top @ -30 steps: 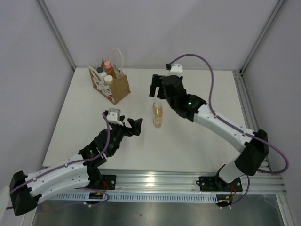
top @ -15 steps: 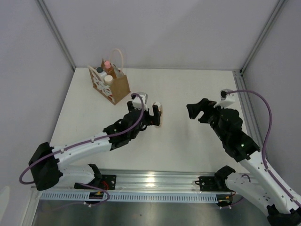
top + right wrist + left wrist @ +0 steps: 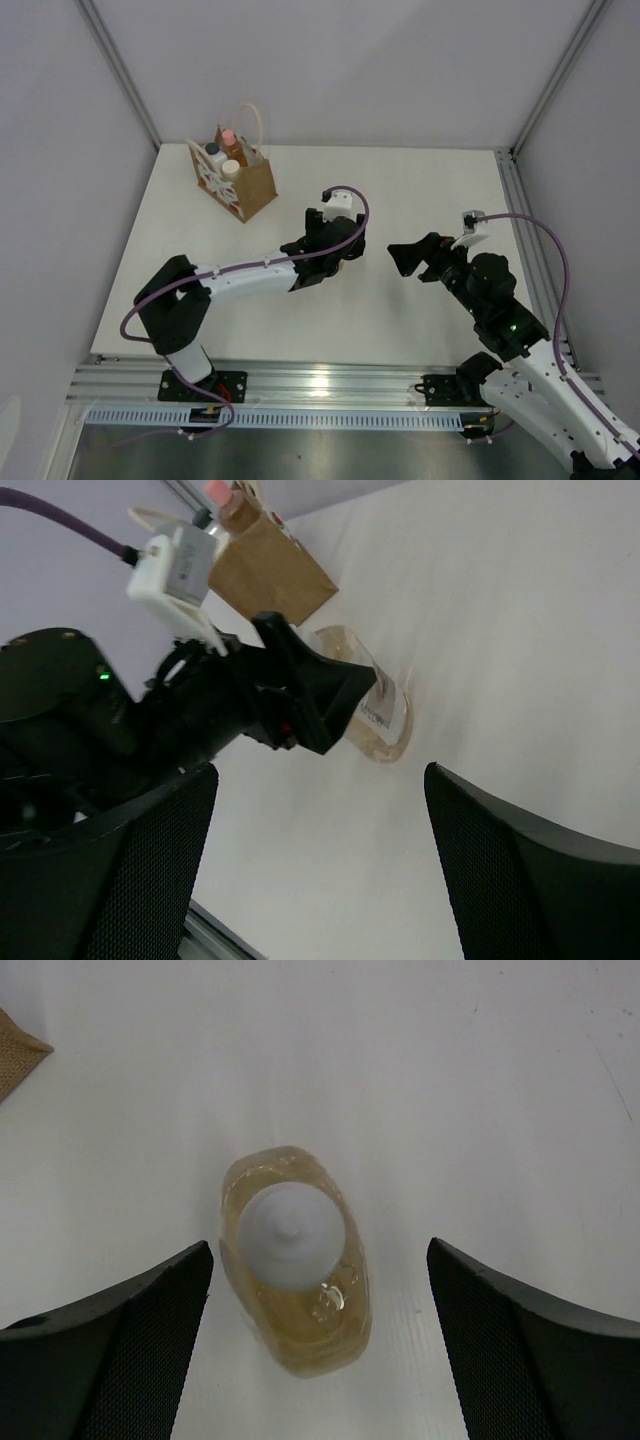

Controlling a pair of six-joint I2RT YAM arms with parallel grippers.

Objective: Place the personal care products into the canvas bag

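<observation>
Bases at the near edge, both arms reach out over the white worktop (image 3: pixel 440 190). On the right, the right tool (image 3: pixel 405 258) hangs with its jaws spread wide and nothing between them, well apart from any bottle; its wrist view shows both dark fingers (image 3: pixel 130 880) parted, with the left arm and the bottle in sight beyond them. Just left of it, at mid-worktop, the left tool (image 3: pixel 318 1260) hovers over the tall amber bottle (image 3: pixel 295 1300), which stands upright on its base, white cap (image 3: pixel 290 1235) facing up. The jaws are open, one finger on each side of the bottle, and neither pad touches it; from above, the arm hides the bottle almost entirely. At the far left corner stands the canvas bag (image 3: pixel 255 190), upright, white-and-red lacy pattern on one side, mouth open to the camera. Three bottles already sit inside: the peach one with pink cap (image 3: pixel 229 140), the white one with black cap (image 3: pixel 213 153) and the cream one (image 3: pixel 231 168). By that count the job looks about three-quarters done: the amber bottle appears to be the last product out on the worktop, and it has yet to be gripped, carried to the far left and lowered into the bag's mouth among the three already there
</observation>
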